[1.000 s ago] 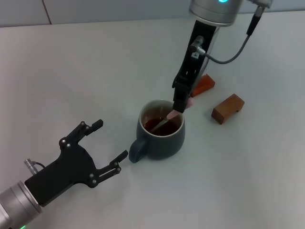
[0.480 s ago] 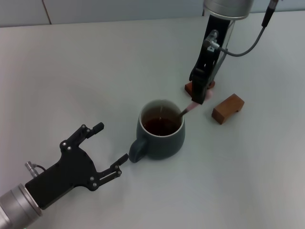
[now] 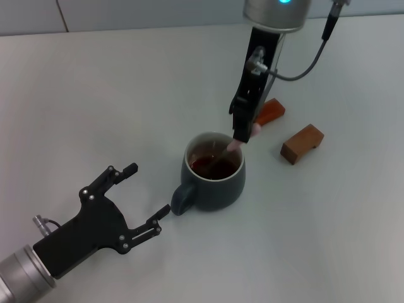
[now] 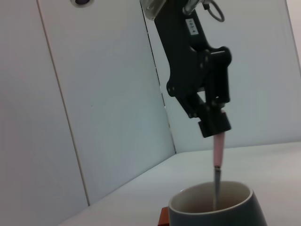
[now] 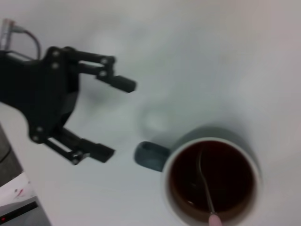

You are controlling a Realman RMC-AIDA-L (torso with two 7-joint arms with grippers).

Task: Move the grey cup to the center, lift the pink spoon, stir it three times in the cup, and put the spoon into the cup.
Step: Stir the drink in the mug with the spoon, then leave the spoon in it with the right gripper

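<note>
The grey cup [image 3: 213,180] stands mid-table with dark brown liquid inside and its handle toward my left gripper. My right gripper [image 3: 242,135] hangs over the cup's far rim, shut on the pink spoon [image 3: 232,146], whose metal end dips into the liquid. The left wrist view shows the spoon [image 4: 218,155] held upright over the cup [image 4: 214,211] by the right gripper [image 4: 213,128]. The right wrist view shows the cup [image 5: 209,179] and spoon [image 5: 205,186] from above. My left gripper [image 3: 146,197] is open and empty, a little way off the cup's handle.
Two reddish-brown wooden blocks lie to the right of the cup: one [image 3: 269,112] behind the right gripper, one [image 3: 302,143] farther right. The left gripper [image 5: 99,117] also shows in the right wrist view. The table is plain white.
My right gripper swung right with the spoon tilted over the rim, then back left over the cup, the spoon's end in the liquid. The left gripper has barely moved.
</note>
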